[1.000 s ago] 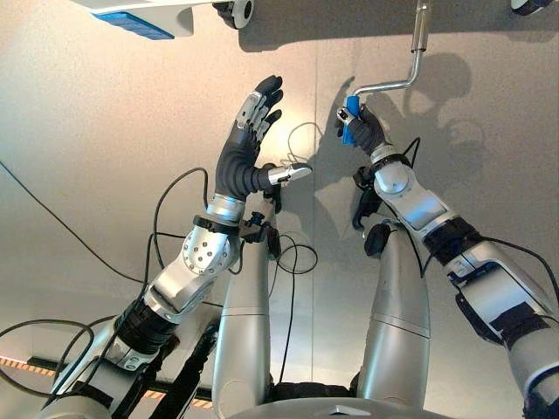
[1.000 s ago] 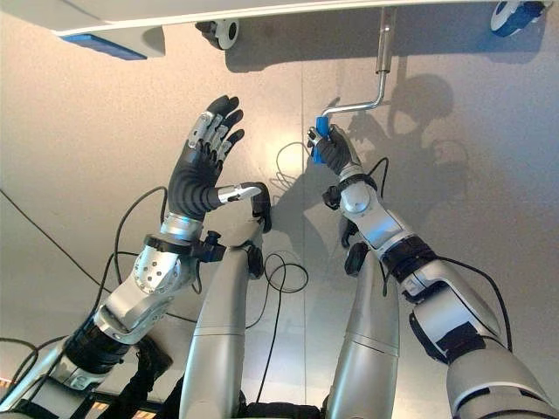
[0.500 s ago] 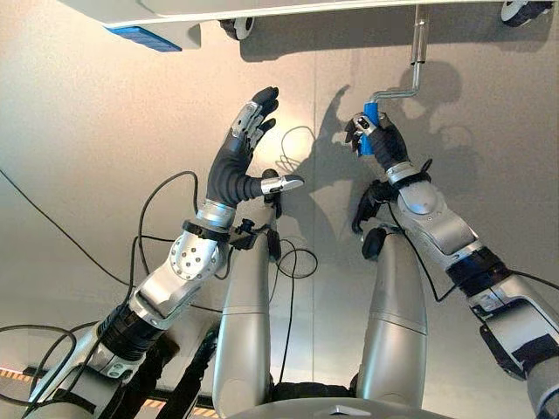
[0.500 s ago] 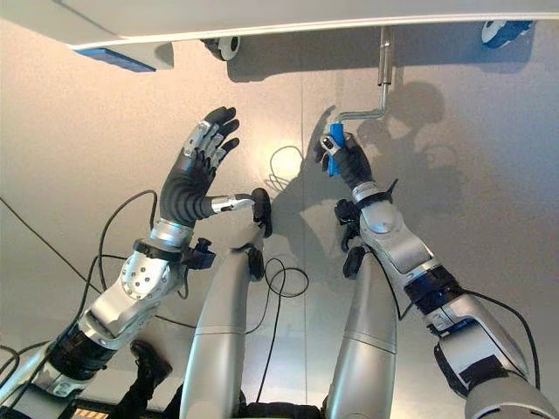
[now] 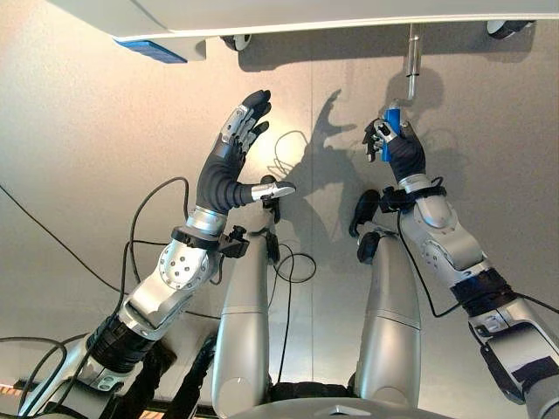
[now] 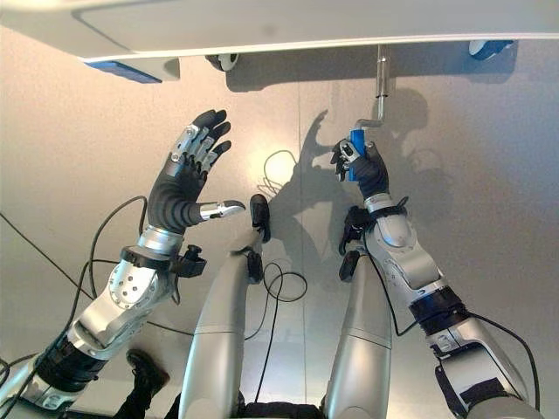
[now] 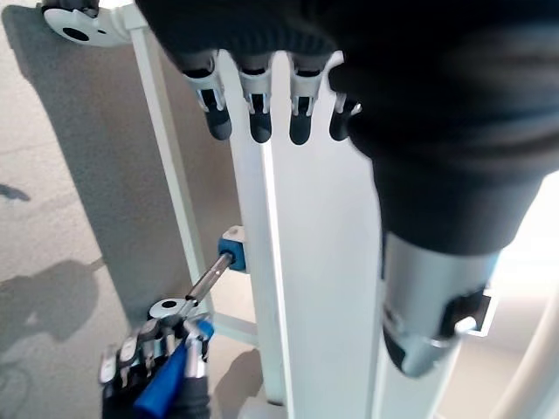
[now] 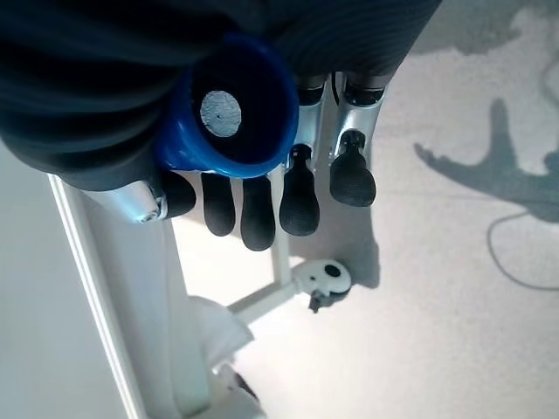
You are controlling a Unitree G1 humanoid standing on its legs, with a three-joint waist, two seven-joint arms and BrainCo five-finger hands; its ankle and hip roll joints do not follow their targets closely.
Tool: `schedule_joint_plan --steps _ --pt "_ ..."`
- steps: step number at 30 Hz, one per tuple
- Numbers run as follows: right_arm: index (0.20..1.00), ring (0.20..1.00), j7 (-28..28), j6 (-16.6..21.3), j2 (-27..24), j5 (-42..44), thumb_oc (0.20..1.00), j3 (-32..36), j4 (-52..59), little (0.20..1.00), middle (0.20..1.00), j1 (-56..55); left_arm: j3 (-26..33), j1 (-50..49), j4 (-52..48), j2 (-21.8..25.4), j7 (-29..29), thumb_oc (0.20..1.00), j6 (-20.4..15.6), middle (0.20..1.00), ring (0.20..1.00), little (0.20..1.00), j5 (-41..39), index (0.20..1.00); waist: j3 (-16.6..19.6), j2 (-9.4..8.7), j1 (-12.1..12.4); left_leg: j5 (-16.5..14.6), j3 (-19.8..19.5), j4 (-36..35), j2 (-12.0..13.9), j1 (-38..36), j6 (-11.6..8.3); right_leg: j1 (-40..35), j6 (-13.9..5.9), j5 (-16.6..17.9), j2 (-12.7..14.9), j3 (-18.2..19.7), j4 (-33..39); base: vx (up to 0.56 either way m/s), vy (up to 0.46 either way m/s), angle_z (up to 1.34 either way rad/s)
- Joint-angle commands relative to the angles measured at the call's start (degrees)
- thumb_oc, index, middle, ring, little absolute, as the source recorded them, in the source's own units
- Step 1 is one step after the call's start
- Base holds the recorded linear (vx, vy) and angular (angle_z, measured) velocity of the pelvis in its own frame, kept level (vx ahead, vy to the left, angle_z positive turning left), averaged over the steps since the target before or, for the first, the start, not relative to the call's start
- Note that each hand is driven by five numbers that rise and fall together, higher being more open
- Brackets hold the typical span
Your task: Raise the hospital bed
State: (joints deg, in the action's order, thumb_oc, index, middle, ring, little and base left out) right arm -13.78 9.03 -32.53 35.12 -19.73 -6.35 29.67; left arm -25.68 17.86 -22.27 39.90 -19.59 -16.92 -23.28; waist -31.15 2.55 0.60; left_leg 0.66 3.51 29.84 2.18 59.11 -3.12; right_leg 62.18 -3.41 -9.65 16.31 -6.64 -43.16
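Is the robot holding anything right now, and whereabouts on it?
Yes: its right robot hand is curled round the blue grip of the bed's metal crank handle. The left robot hand is open, holding nothing.

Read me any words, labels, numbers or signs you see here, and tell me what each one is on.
No readable text, label, number or sign shows.
White hospital bed frame: plain; its blue panel bears nothing legible.
Blue crank handle, gripped by the right hand: no marking; its end cap is blank.
Open left hand: no lettering.
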Motion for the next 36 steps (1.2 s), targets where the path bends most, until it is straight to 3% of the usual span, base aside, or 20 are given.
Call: schedule_joint_plan --steps 1,2,4,6,14,24,36 --pt "0.200 0.200 0.7 13.7 0.4 0.7 0.200 4.7 16.3 0.200 0.200 -0.2 2.9 -2.5 -7.4 0.2 1.3 1.000 -3.5 1.000 1.000 1.000 0.4 1.000 1.4 -0.76 -2.0 -0.2 -0.7 -2.1 0.6 -2.3 -0.73 -2.0 -4.70 8.4 0.2 3.2 7.2 -0.01 -0.006 -0.05" --pt "0.200 0.200 0.4 14.0 0.5 0.7 0.200 5.1 16.4 0.200 0.200 -1.2 2.8 -3.2 -7.5 0.0 1.3 1.000 -3.6 1.000 1.000 1.000 0.1 1.000 1.4 -0.86 -2.1 -1.9 -0.9 -1.6 0.6 -3.8 -1.09 -3.5 -5.17 6.6 0.2 3.6 6.4 0.00 -0.011 -0.05" --pt "0.200 0.200 0.4 14.6 1.0 2.8 0.200 6.6 16.1 0.200 0.200 -1.7 3.1 -3.7 -7.6 -0.3 1.5 1.000 -3.5 1.000 1.000 1.000 -0.1 1.000 1.4 -0.99 -2.2 -2.0 -0.8 -1.8 0.7 -4.1 -1.02 -3.7 -5.16 6.7 0.2 3.5 6.8 -0.01 -0.006 -0.03" --pt "0.200 0.200 0.1 15.2 1.1 3.4 0.200 8.0 16.3 0.200 0.200 -1.4 3.7 -3.0 -7.9 -0.3 1.5 1.000 -3.4 1.000 1.000 1.000 -0.1 1.000 1.4 -1.13 -2.3 -0.1 -0.5 -2.6 0.8 -2.7 -0.67 -2.4 -4.64 8.7 0.0 3.3 8.0 -0.07 0.004 -0.01" --pt "0.200 0.200 -2.7 16.2 -0.2 1.6 0.200 13.3 15.7 0.200 0.200 -2.0 5.1 -3.8 -8.6 -0.9 2.1 1.000 -3.5 1.000 1.000 1.000 0.0 1.000 1.4 -1.72 -2.7 -0.3 -0.5 -2.5 1.0 -3.2 -0.79 -3.0 -4.74 8.7 0.0 3.3 8.4 0.00 -0.002 0.00" --pt "0.200 0.200 -10.1 17.5 -2.6 -3.2 0.200 21.2 11.5 0.200 0.200 -1.3 7.6 -5.3 -10.0 -1.6 2.2 1.000 -3.8 1.000 1.000 1.000 -0.4 1.000 1.4 -2.73 -3.2 -0.7 -0.7 -2.5 1.2 -3.5 -1.00 -3.2 -4.80 8.5 -0.2 3.3 8.6 0.00 -0.001 0.00" --pt "0.200 0.200 -15.2 17.4 -4.5 -6.3 0.200 24.5 7.7 0.200 0.200 -0.4 8.2 -5.8 -10.7 -1.8 1.8 1.000 -4.1 1.000 1.000 1.000 -0.3 1.000 1.4 -3.12 -3.4 -1.0 -0.7 -2.3 1.3 -3.3 -1.04 -3.0 -4.90 8.4 -0.3 3.5 8.6 0.00 0.000 0.00"
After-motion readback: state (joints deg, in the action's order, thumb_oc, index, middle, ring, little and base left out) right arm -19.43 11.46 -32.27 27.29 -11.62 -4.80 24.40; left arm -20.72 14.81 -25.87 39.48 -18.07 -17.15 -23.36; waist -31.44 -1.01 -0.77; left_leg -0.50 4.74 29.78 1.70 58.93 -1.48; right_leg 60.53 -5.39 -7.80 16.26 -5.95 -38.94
